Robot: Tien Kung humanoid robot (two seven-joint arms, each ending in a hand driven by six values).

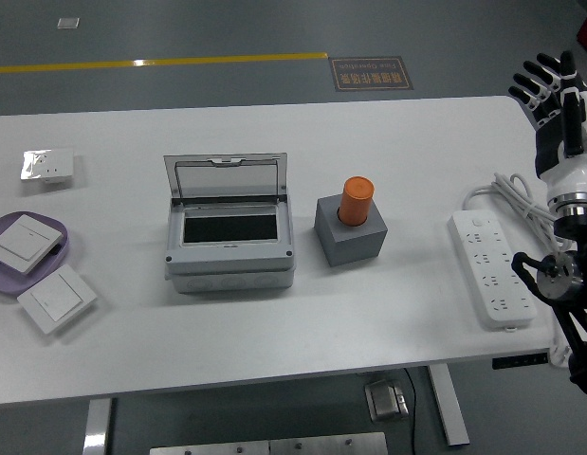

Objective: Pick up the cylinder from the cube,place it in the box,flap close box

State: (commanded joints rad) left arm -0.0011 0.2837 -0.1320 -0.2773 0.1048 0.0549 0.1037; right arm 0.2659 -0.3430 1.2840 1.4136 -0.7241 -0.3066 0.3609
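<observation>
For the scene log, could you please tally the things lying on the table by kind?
Orange cylinder: 1
Grey cube: 1
Grey box, lid open: 1
White wall switches: 2
White wall socket: 1
Purple plate: 1
White power strip: 1
Total: 8

The worktop (274, 332) is showing a smooth, matt white surface. The box (230, 248) is looking like matt grey plastic, its raised lid (227, 178) carrying a clear, slightly glossy pane. The cube (351, 231) is appearing dull grey and smooth, while the cylinder (357, 200) is showing an orange, softly satin skin. The power strip (491, 268) and its cable (521, 201) are gleaming as white plastic. The right robot hand (551, 83) is showing black plastic fingers over a glossy white wrist shell.
</observation>
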